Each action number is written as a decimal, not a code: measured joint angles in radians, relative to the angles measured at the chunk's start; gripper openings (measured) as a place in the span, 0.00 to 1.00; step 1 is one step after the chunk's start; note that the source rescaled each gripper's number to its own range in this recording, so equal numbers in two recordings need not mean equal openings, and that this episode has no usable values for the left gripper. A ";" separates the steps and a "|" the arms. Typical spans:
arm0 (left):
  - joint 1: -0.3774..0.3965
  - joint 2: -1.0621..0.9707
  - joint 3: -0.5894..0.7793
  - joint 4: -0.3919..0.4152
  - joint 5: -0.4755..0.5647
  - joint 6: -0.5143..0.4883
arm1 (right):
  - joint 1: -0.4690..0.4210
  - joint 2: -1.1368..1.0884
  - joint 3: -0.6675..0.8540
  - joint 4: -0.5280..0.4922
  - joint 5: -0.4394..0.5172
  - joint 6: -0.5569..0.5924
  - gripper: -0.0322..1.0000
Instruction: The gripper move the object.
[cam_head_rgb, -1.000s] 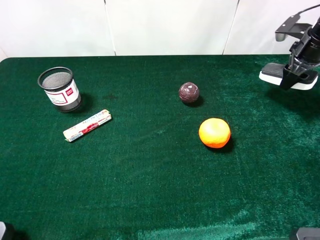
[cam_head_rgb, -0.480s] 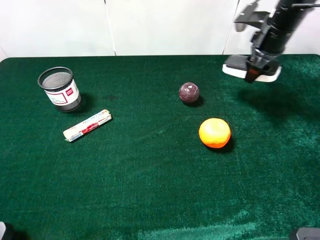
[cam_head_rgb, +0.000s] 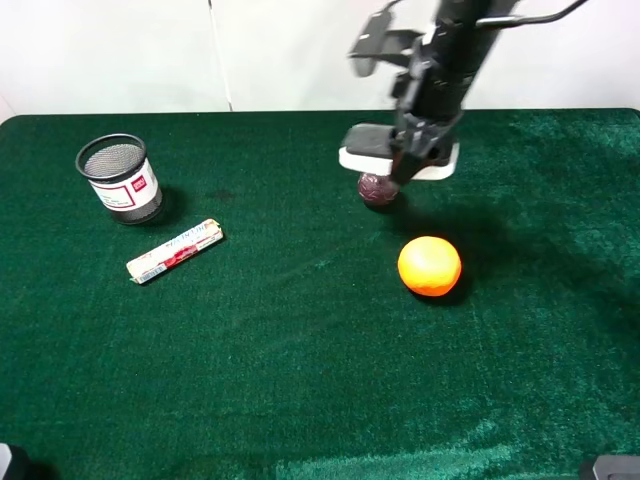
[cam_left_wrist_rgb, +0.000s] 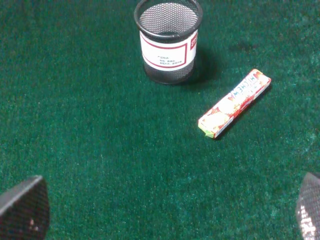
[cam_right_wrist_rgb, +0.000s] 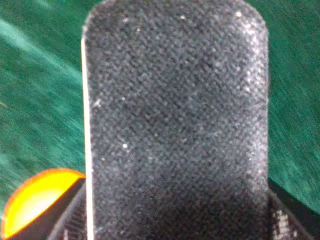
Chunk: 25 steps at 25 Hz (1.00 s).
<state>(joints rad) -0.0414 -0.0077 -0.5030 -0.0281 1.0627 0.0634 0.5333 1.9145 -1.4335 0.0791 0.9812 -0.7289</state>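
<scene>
Now the green surface (cam_head_rgb: 300, 380) carries everything but the eraser. The right arm (cam_head_rgb: 455, 40) reaches in from the back wall, and its pincer (cam_head_rgb: 410, 160) is clamped on the eraser (cam_head_rgb: 362, 148), holding it clear of the felt. In the right wrist view the eraser's black felt face (cam_right_wrist_rgb: 175, 125) fills nearly the whole picture, with a slice of the orange (cam_right_wrist_rgb: 35, 195) at the edge.

A second ago the eraser hung far out on the right side of the orange (cam_head_rgb: 429, 266), near the surface's edge. Half a second ago it was behind the orange and still to its right. It now sits behind the orange and slightly to its left, so the carry is well under way and moving quickly leftward. I judge the lift as done and the transport as the step in hand. The release is not yet made, and nothing here shows where the eraser is meant to land.

The mesh cup (cam_head_rgb: 118, 178) stands well apart from the orange, far to its left. The wrapped roll (cam_head_rgb: 174, 250) lies nearer the orange than the cup does, but still well apart. The dark ball (cam_head_rgb: 377, 190) rests near the orange, behind it, and the eraser overlaps it in the high view. Lowering here would likely strike the ball.

The left pincer (cam_left_wrist_rgb: 165, 210) hovers spread wide and empty, with only its two fingertips (cam_left_wrist_rgb: 22, 207) showing.
</scene>
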 joint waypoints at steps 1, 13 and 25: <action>0.000 0.000 0.000 0.000 0.000 0.000 | 0.029 0.000 0.002 0.002 -0.003 0.005 0.03; 0.000 0.000 0.000 0.001 0.000 0.000 | 0.323 0.000 0.113 0.099 -0.184 0.040 0.03; 0.000 0.000 0.000 0.001 0.000 0.000 | 0.440 0.121 0.202 0.132 -0.351 0.077 0.03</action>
<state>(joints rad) -0.0414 -0.0077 -0.5030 -0.0273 1.0627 0.0634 0.9734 2.0351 -1.2314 0.2110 0.6305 -0.6522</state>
